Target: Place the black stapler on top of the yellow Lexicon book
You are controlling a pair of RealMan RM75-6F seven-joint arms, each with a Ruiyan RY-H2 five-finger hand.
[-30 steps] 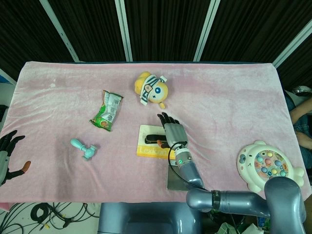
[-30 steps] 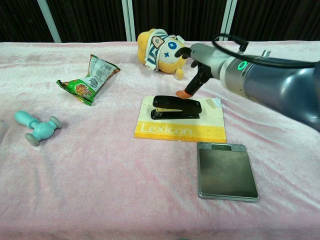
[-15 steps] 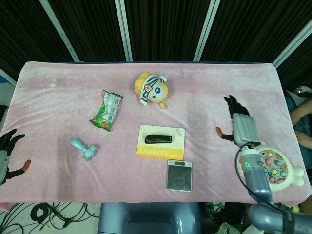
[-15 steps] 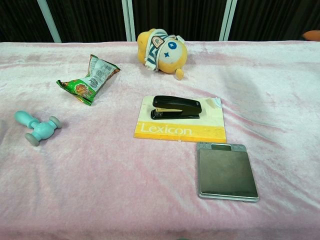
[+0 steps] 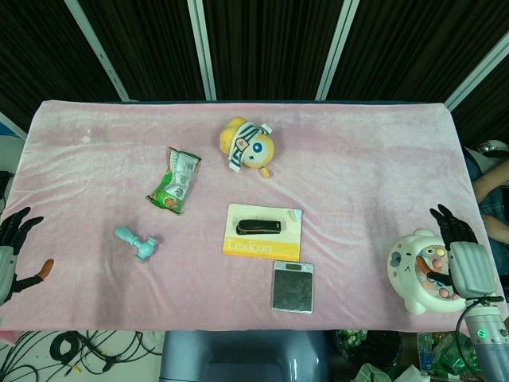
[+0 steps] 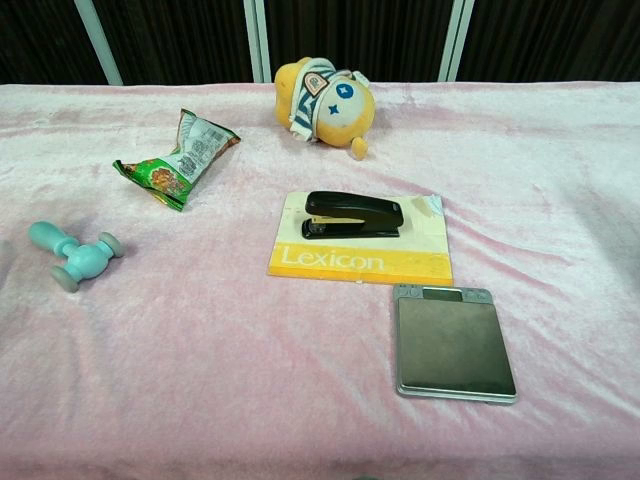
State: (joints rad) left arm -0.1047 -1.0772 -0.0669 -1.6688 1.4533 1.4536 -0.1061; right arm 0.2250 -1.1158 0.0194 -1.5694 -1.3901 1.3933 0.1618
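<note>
On the table's right edge, your right hand [image 5: 468, 263] hangs palm down with its dark fingers spread and nothing in them, partly over the white fish-shaped toy [image 5: 417, 270] and its coloured buttons. Its forearm runs off the bottom right corner of the head view. Your left hand [image 5: 14, 251] sits at the far left edge, half out of frame, fingers fanned apart and holding nothing, its orange thumb tip pointing inward over the pink cloth [image 5: 358, 175]. Neither hand shows in the chest view.

Your black stapler [image 6: 353, 214] lies flat on the yellow Lexicon book [image 6: 360, 262], lengthwise along the book's far half, above the printed title. The book lies near the middle of the table. Just beside its near right corner sits a grey digital scale [image 6: 454, 343], close but not touching as far as the chest view shows.

Beyond the book, a yellow plush toy [image 6: 323, 101] lies on its side, well apart from the stapler. A green snack packet [image 6: 176, 160] and a teal toy hammer [image 6: 77, 253] lie on the left half, both well away from the book. Between the book and your right hand you have a wide bare stretch of cloth; between the hammer and your left hand, a narrower one.
</note>
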